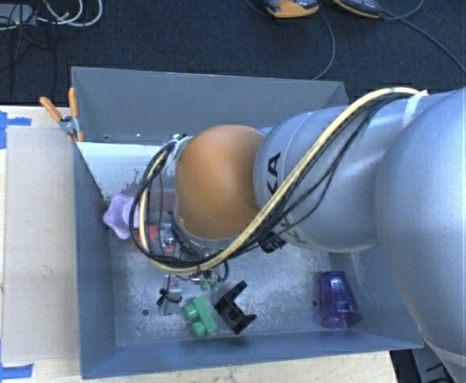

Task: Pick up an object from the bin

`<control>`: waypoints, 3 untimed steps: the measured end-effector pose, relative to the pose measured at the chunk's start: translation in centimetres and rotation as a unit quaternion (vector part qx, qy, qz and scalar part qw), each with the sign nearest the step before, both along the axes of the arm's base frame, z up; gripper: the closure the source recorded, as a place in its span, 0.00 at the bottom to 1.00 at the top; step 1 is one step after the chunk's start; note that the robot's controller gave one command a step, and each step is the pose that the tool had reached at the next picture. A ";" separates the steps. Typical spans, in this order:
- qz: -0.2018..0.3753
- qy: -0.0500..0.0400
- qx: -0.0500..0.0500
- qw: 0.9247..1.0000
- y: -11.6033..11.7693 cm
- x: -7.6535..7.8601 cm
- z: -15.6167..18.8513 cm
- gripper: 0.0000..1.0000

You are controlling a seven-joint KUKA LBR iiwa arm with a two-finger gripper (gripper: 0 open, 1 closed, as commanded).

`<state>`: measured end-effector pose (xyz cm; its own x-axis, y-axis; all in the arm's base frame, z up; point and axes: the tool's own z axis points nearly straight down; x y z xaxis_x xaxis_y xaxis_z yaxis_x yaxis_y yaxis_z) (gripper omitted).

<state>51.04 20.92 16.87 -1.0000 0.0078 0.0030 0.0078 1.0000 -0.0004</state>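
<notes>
Frankly, with the tool (171, 294) down near the front wall of the bin (217, 94), spread or pressed together I can't tell, it may shove the green block (199, 316) against the neighbouring black piece (233, 308) and grab neither.

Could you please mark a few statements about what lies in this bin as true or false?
1. A green block lies beside a black piece near the front wall of the bin. True.
2. The dark purple thing rests against the green block. False: it lies apart, toward the right.
3. A pale lilac thing lies at the left wall. True.
4. The arm's orange cover is over the dark purple thing. False: it hangs over the bin's middle.
</notes>
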 end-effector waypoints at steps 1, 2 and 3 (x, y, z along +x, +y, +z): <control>0.000 0.000 0.000 1.000 0.0 0.0 0.0 0.00; 0.009 0.003 -0.001 1.000 -1.1 0.1 4.8 0.00; -0.004 0.000 0.000 1.000 -1.0 2.6 11.8 0.00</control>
